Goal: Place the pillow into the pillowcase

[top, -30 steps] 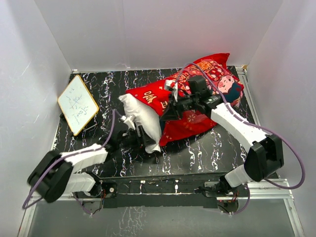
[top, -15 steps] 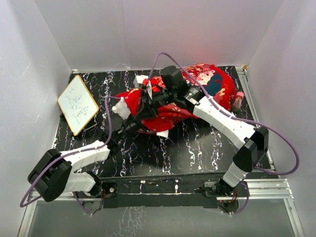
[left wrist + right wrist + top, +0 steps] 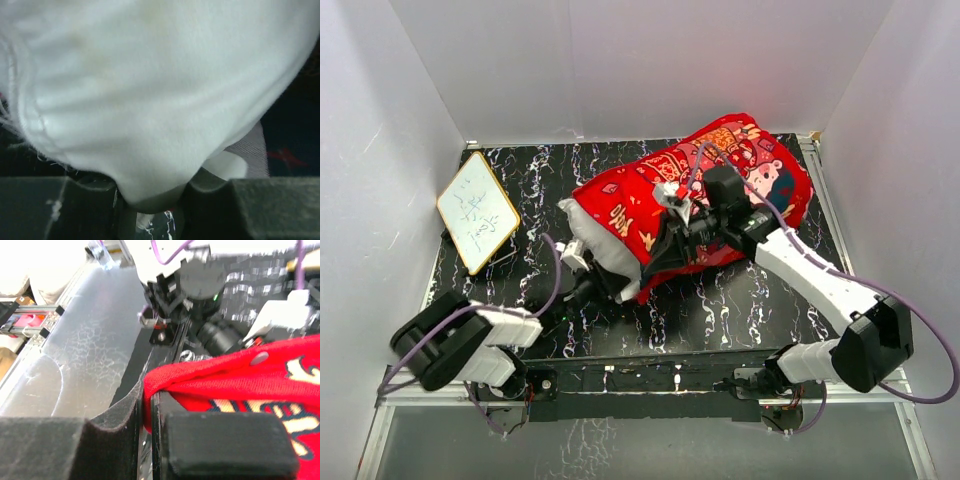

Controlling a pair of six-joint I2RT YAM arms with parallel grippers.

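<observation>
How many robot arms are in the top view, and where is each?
2. The left arm comes from the near left and reaches to the white pillow. The right arm comes from the near right and reaches to the red pillowcase.

Plain white pillow (image 3: 603, 243); bright red pillowcase (image 3: 632, 203) — cartoon-printed

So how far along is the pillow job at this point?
Mostly done: the pillowcase covers most of the pillow; only its white end near the left arm sticks out of the opening. In hand: the right gripper is shut on the red hem, and the left gripper appears to pinch the exposed pillow fabric. Left: get that last end inside the case and release.
</observation>
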